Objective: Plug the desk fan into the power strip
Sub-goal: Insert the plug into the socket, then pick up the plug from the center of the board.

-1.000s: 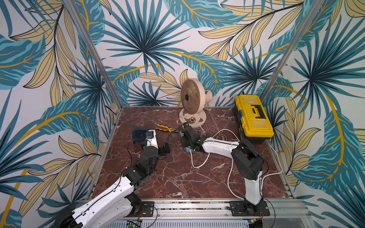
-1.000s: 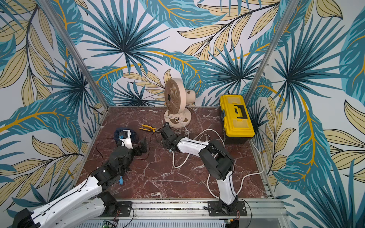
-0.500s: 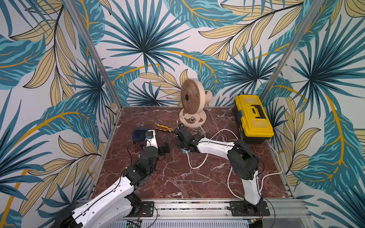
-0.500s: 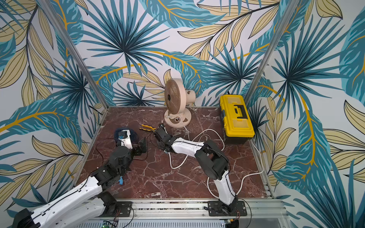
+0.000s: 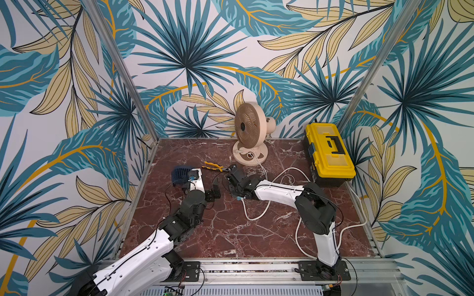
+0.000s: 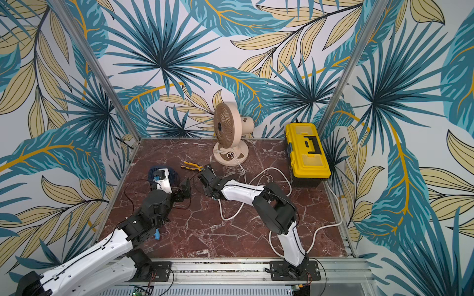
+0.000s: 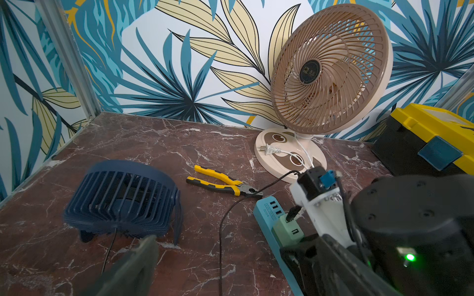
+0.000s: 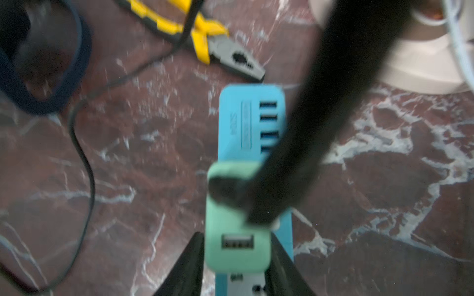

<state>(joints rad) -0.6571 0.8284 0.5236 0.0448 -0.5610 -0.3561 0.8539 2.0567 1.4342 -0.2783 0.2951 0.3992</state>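
The small dark blue desk fan (image 7: 120, 197) lies at the left of the marble floor (image 5: 230, 230), partly behind my left wrist in both top views (image 5: 179, 174) (image 6: 172, 174). Its black cable (image 7: 220, 230) runs to a green USB adapter (image 8: 236, 246) (image 7: 287, 229) sitting on the light blue power strip (image 8: 246, 123) (image 7: 266, 212). My right gripper (image 8: 237, 235) (image 5: 234, 188) (image 6: 209, 187) straddles the adapter. Its fingers lie close along both sides, and blur hides any contact. My left gripper (image 7: 225, 269) (image 5: 215, 189) stands wide open and empty beside the strip.
A larger beige fan (image 5: 248, 128) stands at the back wall, its white plug (image 7: 268, 149) lying on its base. Yellow pliers (image 5: 213, 167) lie just behind the strip. A yellow toolbox (image 5: 328, 153) sits at the right wall. White cord (image 5: 256, 212) loops under the right arm.
My right arm has swung its gripper a little to the left, toward the left gripper. The left arm has stayed where it was.
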